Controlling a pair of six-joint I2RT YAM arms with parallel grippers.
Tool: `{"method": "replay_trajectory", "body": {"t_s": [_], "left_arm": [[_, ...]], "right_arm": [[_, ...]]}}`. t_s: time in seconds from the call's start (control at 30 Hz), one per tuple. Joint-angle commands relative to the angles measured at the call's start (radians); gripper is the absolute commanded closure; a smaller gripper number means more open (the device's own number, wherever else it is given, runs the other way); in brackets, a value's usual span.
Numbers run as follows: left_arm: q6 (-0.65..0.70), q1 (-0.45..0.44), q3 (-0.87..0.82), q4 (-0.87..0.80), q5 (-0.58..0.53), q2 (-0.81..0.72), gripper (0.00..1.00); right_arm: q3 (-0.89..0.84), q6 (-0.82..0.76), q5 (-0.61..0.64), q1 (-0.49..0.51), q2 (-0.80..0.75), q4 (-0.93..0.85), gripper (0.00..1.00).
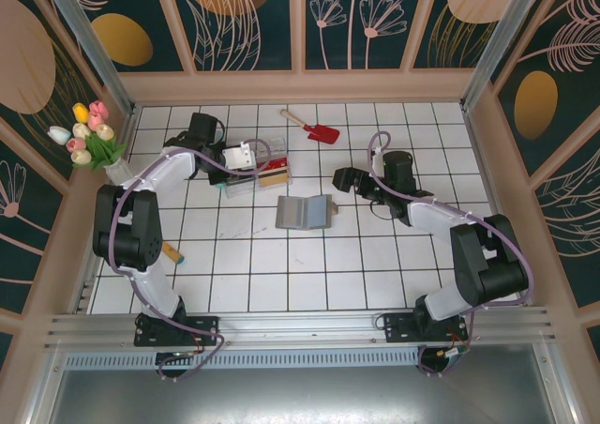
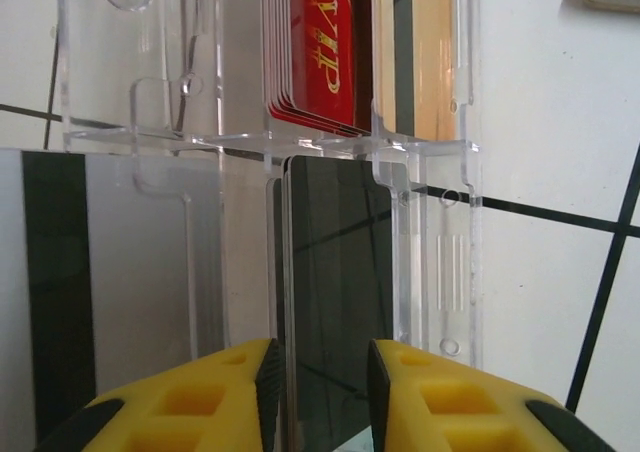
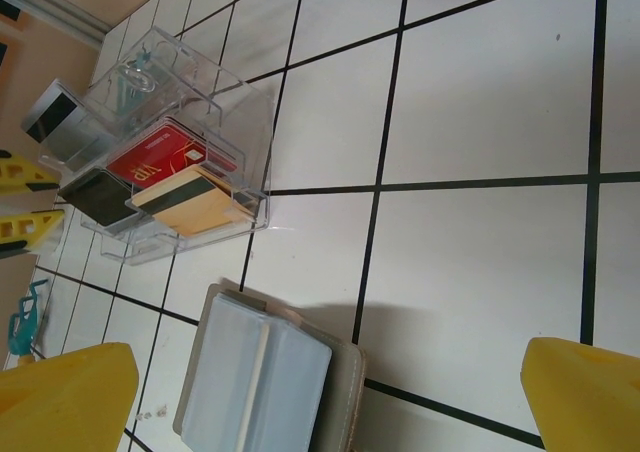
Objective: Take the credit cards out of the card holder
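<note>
The card holder [image 1: 305, 212] lies open and flat mid-table, its grey-blue panels [image 3: 262, 382] facing up with no cards showing in them. The credit cards rest in a clear plastic tray [image 1: 246, 166]: a red card [image 2: 325, 52], an orange-yellow card [image 2: 432, 52] and a black card [image 2: 335, 272]. My left gripper [image 2: 322, 392] hovers at the tray, jaws parted over the black card; the left pad is near the card's edge, the right pad stands clear of it. My right gripper [image 1: 339, 180] is wide open just right of the card holder, nothing between its fingers [image 3: 70, 392].
A red toy shovel [image 1: 319, 129] lies at the back of the table. A vase of tulips [image 1: 89, 133] stands at the far left by the wall. A small wooden-handled tool [image 1: 172, 251] lies near the left arm. Wooden walls ring the white tiled table.
</note>
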Motion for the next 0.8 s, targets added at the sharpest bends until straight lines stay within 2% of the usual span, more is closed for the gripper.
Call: {"method": "replay_trajectory", "body": {"t_s": [0.0,0.17,0.23,0.37,0.43,0.5,0.6,0.67,0.77], "left_arm": [[0.004,0.005,0.048,-0.034,0.006,0.02,0.64],[-0.051,0.006,0.074,-0.018,0.075,-0.028,0.6],[-0.105,0.006,0.083,-0.005,0.11,-0.065,0.59],[-0.328,0.006,0.061,0.114,0.148,-0.165,0.58],[-0.457,0.005,-0.002,0.226,0.151,-0.229,0.5],[-0.59,0.004,-0.082,0.343,0.153,-0.306,0.45],[-0.741,0.004,-0.177,0.422,0.204,-0.408,0.41],[-0.842,0.004,-0.247,0.482,0.212,-0.471,0.35],[-0.943,0.004,-0.359,0.547,0.207,-0.565,0.28]], "right_arm": [[0.026,-0.022,0.01,0.003,-0.009,-0.011,0.01],[0.033,-0.032,0.025,0.009,-0.02,-0.026,0.01],[0.034,-0.034,0.12,0.03,-0.065,-0.044,0.01],[0.072,-0.094,0.264,0.087,-0.156,-0.108,0.01],[0.119,-0.112,0.303,0.117,-0.163,-0.172,0.01],[0.164,-0.123,0.328,0.163,-0.152,-0.232,0.01],[0.223,-0.125,0.339,0.235,-0.109,-0.314,0.02],[0.25,-0.116,0.346,0.291,-0.078,-0.359,0.02],[0.278,-0.094,0.347,0.365,-0.018,-0.406,0.02]]}}
